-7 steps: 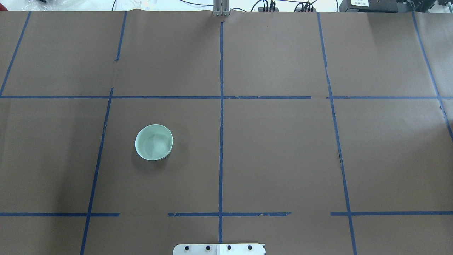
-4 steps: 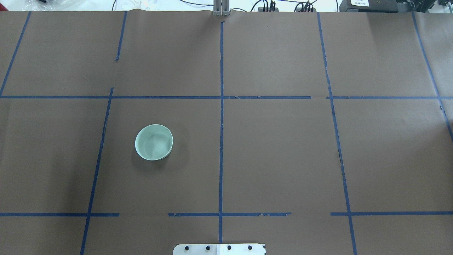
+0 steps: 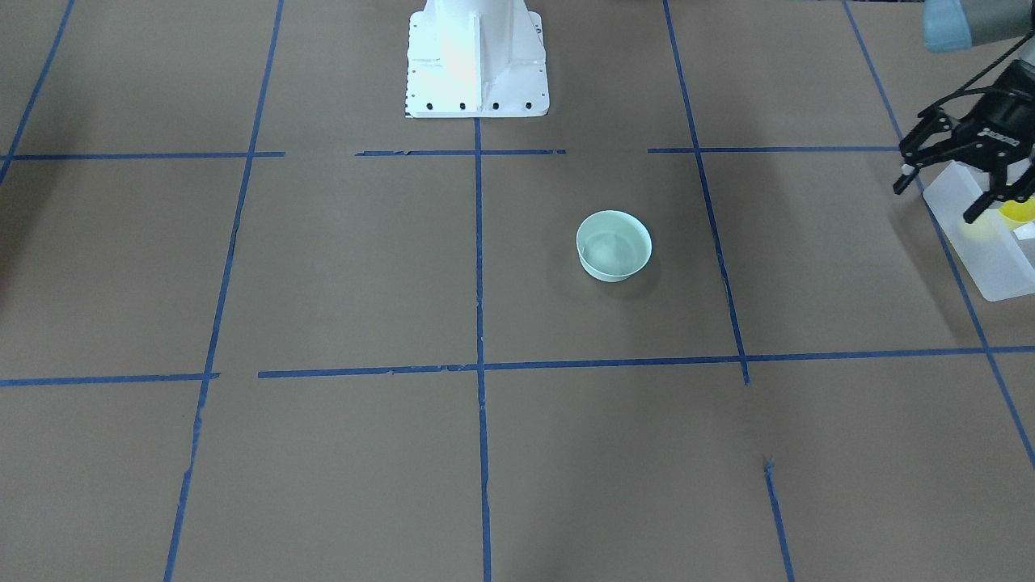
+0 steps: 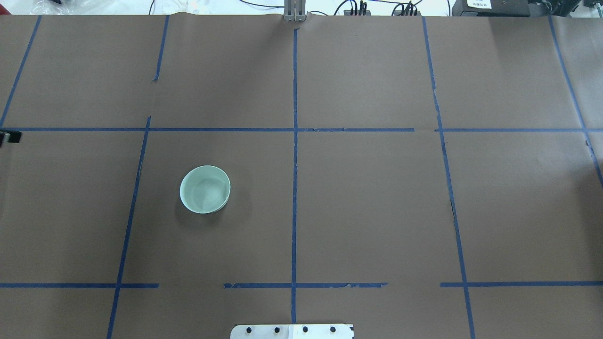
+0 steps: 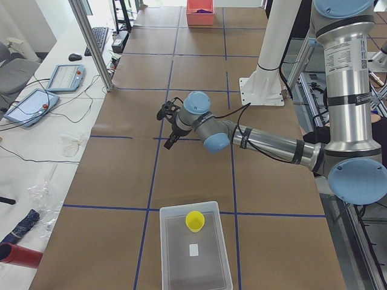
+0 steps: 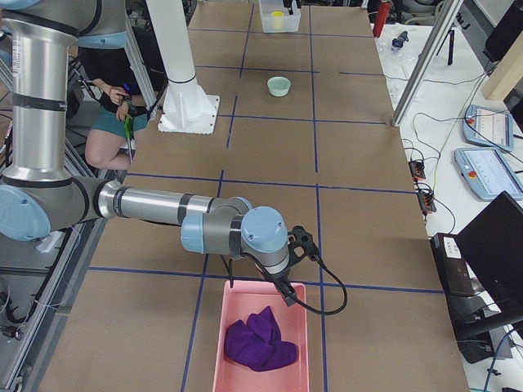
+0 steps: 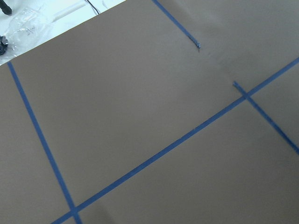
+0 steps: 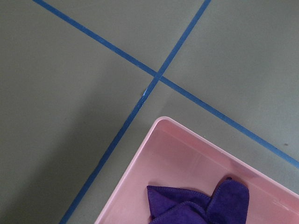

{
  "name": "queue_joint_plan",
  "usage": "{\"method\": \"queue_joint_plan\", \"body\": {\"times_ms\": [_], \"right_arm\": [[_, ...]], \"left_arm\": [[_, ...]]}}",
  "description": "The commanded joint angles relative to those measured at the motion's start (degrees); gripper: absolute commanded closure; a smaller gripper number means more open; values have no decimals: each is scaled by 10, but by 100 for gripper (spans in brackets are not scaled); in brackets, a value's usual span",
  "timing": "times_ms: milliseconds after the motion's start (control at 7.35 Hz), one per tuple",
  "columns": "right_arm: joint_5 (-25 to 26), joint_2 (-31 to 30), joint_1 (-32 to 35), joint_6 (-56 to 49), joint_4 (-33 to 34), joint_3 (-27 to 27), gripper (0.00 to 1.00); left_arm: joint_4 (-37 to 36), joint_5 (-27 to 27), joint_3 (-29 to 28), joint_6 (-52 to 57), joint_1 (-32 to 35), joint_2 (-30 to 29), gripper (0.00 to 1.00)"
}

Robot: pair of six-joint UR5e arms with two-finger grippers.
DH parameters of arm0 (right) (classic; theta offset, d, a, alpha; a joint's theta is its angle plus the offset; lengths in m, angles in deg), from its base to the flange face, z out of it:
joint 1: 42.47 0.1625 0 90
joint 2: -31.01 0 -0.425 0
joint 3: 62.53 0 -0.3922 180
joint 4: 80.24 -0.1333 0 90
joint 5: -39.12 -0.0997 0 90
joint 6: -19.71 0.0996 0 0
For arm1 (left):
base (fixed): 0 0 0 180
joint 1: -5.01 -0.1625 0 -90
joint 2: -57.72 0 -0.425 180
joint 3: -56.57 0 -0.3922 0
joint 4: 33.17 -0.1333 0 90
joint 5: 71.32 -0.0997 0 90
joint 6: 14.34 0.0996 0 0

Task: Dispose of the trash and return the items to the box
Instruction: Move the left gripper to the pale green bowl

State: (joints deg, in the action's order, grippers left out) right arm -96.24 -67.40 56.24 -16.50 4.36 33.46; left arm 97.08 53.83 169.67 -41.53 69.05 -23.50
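The pale mint-green bowl stands upright and alone on the brown table; it also shows in the overhead view. The yellow cup stands inside the frosted box at the table's left end. My left gripper is open and empty, held above the box's edge toward the bowl, far from the bowl. One of its fingertips shows at the overhead view's left edge. My right gripper hangs over the rim of a pink bin; it is open.
The pink bin holds a purple cloth at the table's right end. The white post stands at the table's near edge. Blue tape lines grid the brown paper. Tablets and cables lie on the operators' side.
A finger of my left gripper has come into the overhead view at its left edge. The bowl has not moved.
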Motion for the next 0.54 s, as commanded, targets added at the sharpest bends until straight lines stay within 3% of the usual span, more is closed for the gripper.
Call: {"method": "queue_joint_plan", "body": {"times_ms": [0,136,272,408], "right_arm": [[-12,-20,-7,5,-32,2,0],[-20,-23,-7,6,-34,2,0],[-20,-24,-8,7,-34,2,0],[-20,-25,-8,8,-34,2,0]], "left_arm": [[1,-94,19,-127,-152,-35,0],[1,-150,9,-199,-211,-54,0],[-3,-164,1,-272,-254,-61,8],[-25,-221,-13,-351,-298,-85,27]]}}
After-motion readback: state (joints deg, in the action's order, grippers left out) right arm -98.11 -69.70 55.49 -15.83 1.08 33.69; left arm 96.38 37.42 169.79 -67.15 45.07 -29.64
